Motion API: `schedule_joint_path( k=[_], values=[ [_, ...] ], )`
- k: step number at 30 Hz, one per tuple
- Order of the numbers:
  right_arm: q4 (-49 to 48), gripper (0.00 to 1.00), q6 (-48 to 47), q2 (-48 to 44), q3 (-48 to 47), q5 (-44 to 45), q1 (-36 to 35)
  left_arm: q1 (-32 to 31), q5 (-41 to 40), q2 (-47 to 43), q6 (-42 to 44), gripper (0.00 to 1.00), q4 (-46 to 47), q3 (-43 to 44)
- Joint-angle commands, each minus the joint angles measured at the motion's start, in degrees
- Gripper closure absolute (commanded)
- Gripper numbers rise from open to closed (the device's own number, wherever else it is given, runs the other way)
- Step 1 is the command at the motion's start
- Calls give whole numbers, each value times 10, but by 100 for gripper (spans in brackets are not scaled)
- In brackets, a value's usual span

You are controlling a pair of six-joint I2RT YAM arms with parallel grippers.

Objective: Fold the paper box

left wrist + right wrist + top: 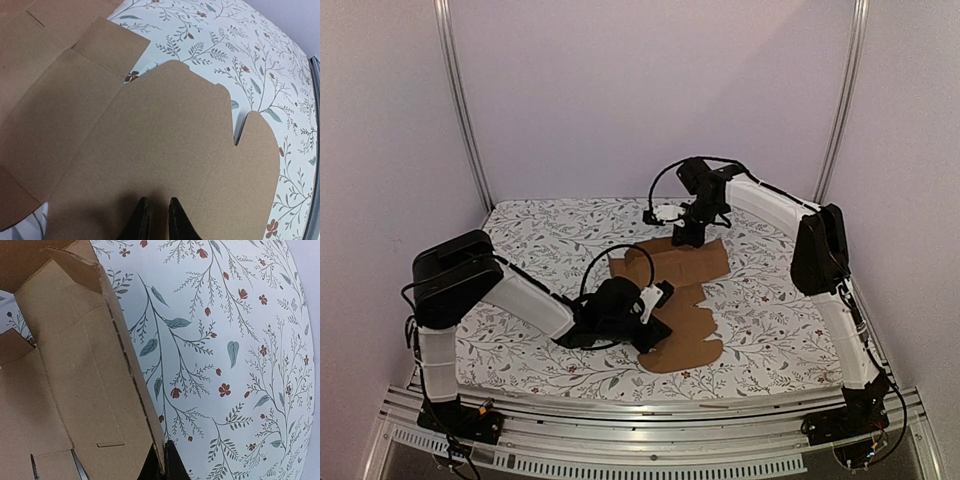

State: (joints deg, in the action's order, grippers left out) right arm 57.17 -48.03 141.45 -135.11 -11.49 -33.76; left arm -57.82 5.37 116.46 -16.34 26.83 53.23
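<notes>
Box (688,335) lay mid-bench (770,320) as mostly flat cardboard sheet, rounded flaps toward arms. Left claw (662,308) was low over near part of sheet. In wrist view its fingers (142,220) stood little apart, with narrow gap, tips over near panel; nothing seen between them. Right claw (688,238) was at far edge of sheet, pressed together and pinching edge of far panel. In right wrist view this panel stood lifted off flowered cloth, small slot near pinched edge.

A floral-patterned table (770,330) carries the mostly flat brown paper box (685,335).
</notes>
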Motion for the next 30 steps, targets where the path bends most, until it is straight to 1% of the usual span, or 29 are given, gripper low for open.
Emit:
schedule_joint_path(
  k=[1, 5, 9, 11, 13, 14, 16, 18, 20, 22, 24, 28, 30],
  values=[
    [-17, 100, -8, -15, 22, 51, -11, -7, -7, -9, 7, 85, -59, -31],
    [-58, 100, -5, -58, 92, 87, -5, -9, -33, -42, 11, 84, -39, -52],
    [-170, 100, -2, -152, 238, 141, -4, -16, -98, -118, 17, 75, 3, -103],
    [-230, 100, -4, -206, 315, 163, -5, -18, -138, -167, 20, 70, 26, -135],
    [-269, 100, -11, -247, 374, 180, -4, -18, -184, -212, 20, 60, 42, -163],
    [-276, 100, -12, -268, 397, 185, -6, -18, -221, -235, 19, 54, 47, -174],
    [-261, 100, -6, -289, 415, 188, -6, -15, -259, -257, 23, 44, 40, -179],
    [-242, 100, 8, -302, 427, 191, -5, -10, -277, -265, 29, 36, 16, -163],
    [-224, 100, 32, -308, 436, 193, -5, 4, -271, -256, 14, 31, -25, -131],
    [-205, 100, 55, -311, 444, 191, -5, 23, -251, -246, -25, 30, -65, -98],
    [-196, 100, 79, -315, 457, 191, -5, 40, -231, -234, -62, 29, -85, -73],
    [-194, 100, 101, -337, 488, 191, -6, 60, -236, -200, -77, 29, -124, -28],
    [-193, 100, 109, -346, 497, 194, -5, 74, -219, -172, -70, 29, -143, 5]
  ],
)
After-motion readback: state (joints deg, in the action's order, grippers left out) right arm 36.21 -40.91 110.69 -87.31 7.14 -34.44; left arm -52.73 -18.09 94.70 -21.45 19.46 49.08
